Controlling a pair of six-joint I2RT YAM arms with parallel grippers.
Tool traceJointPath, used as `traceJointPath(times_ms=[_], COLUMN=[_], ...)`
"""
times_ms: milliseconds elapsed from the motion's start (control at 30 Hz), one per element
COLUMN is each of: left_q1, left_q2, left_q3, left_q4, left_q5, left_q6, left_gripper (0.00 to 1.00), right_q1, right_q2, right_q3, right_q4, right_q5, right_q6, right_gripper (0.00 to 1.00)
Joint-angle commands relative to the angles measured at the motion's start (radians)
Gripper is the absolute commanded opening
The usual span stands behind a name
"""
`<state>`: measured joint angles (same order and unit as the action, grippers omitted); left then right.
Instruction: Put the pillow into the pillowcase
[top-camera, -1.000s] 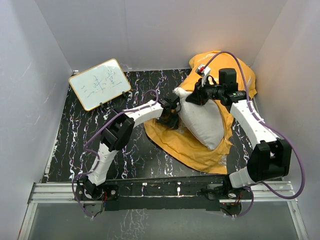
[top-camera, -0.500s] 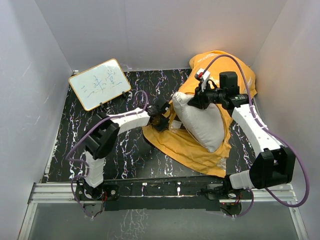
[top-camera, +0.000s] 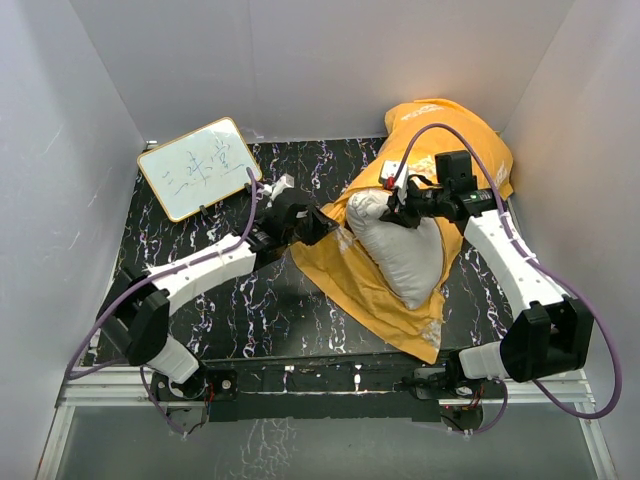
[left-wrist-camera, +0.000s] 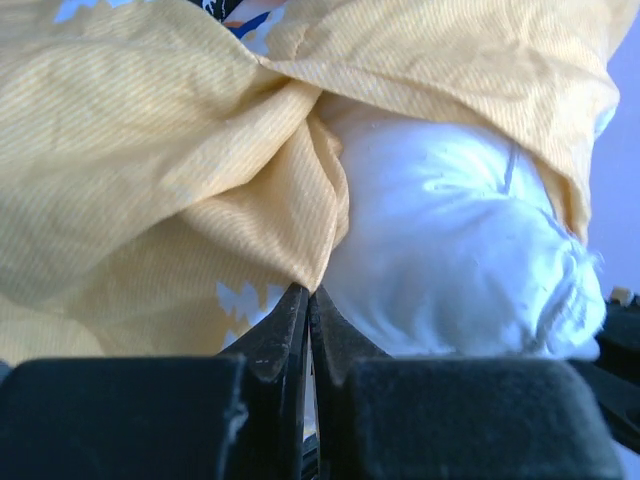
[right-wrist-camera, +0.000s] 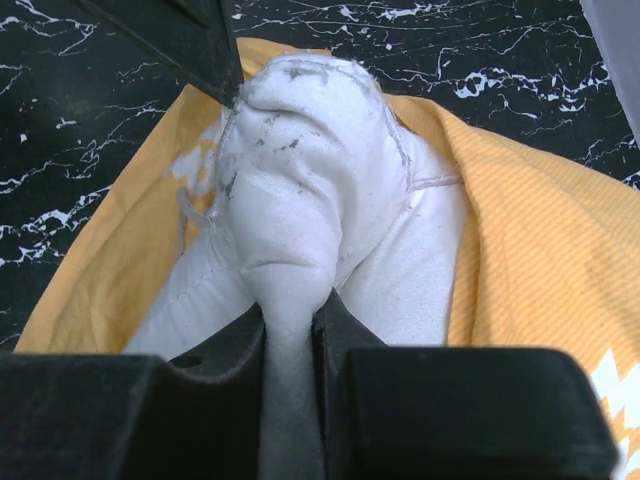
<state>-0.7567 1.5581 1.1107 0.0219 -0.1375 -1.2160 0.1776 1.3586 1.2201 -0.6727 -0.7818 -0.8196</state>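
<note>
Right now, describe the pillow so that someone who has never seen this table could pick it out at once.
On the right half of the black marbled table lies a crumpled orange-yellow pillowcase. The pillow is the plump white cushion amid its folds, one end pinched by the right gripper. Unlike the whiteboard at the back left, it is soft and bulging, with no frame or writing.

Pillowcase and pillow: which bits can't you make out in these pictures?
- Top view: the mouth of the pillowcase is lost in folds around the pillow.
- Left wrist view: draped cloth hides how far the pillow extends behind it.
- Right wrist view: the pillow corner disappears between the fingers of the right gripper.
</note>
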Motion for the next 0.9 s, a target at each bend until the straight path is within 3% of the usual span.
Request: traceJointPath(times_ms=[0,200,400,600,767,867], left_q1=[0.028,0.031,0.031,0.048,0.057,0.056], left_q2=[-0.165,-0.233,-0.266,-0.325,-0.358,-0.331], left_q3=[-0.017,-0.040,-0.048,-0.077,-0.169,-0.308], left_q4=[0.119,0.161,0.193,0.135,0.043,0.229], left_q5=[-0.067,0.012,0.077,0.068,0.099,0.211], left_q6=[0.092,0.126,0.154,0.163,0.144,0.033], left_gripper=[0.00,0.00,0.00,0.00,0.00,0.16], right_q1=[-0.002,0.064,0.175,0.185,0.135,0.133], right_q2=[0.025,0.083,0.160,0.216,0.185,0.185], right_q3=[0.023,0.022,0.008,0.076,0.101,0.118], right_q4=[-0.155,-0.199,-0.123,-0.133,-0.133,-0.108], right_q5=[0.043,0.116,0.288,0.394,0.183,0.094], right_q6=[-0.129,-0.189,-0.076,-0.059,-0.007,0.081], right_gripper=[0.08,0.08,0.08,0.08,0.08,0.08])
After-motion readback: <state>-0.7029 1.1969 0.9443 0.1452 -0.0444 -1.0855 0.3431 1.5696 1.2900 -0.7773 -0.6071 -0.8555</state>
